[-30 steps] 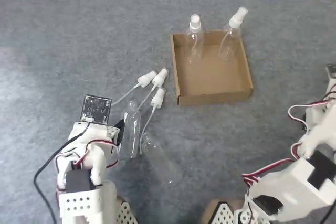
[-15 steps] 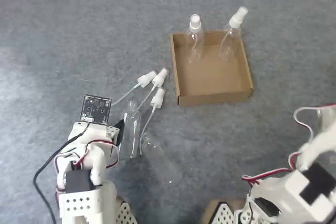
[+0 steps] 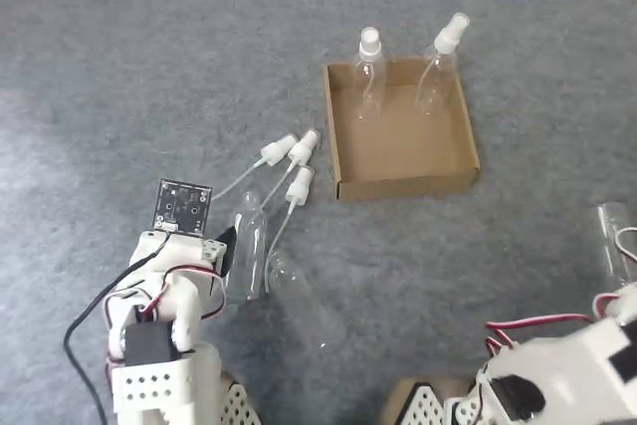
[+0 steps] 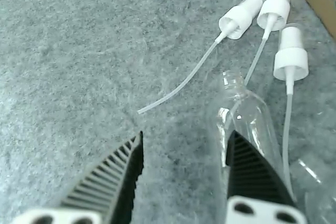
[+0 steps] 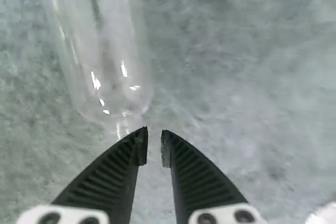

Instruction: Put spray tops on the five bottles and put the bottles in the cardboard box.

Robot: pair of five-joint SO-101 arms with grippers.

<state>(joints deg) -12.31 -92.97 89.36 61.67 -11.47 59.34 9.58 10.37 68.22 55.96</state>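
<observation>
The cardboard box (image 3: 400, 178) lies at the back right, and two clear bottles with spray tops (image 3: 370, 72) (image 3: 438, 69) stand along its far wall. Three loose spray tops (image 3: 279, 151) (image 3: 304, 146) (image 3: 299, 184) lie on the carpet left of the box. Two capless clear bottles (image 3: 251, 241) (image 3: 304, 296) lie nearer the front. My left gripper (image 4: 185, 135) is open, and one capless bottle (image 4: 247, 114) lies just beside one finger (image 4: 252, 171). My right gripper (image 5: 153, 131) is shut with nothing in it, close to the neck of a third capless bottle (image 5: 100, 51) (image 3: 614, 241).
Grey carpet covers the whole table. The left arm's body (image 3: 164, 345) stands at the front left and the right arm's body (image 3: 567, 380) at the front right. Open carpet lies between the box and the right arm.
The right arm has drawn back and down toward the front right corner, uncovering a clear bottle lying at the right edge. The left arm and the other things have not moved.
</observation>
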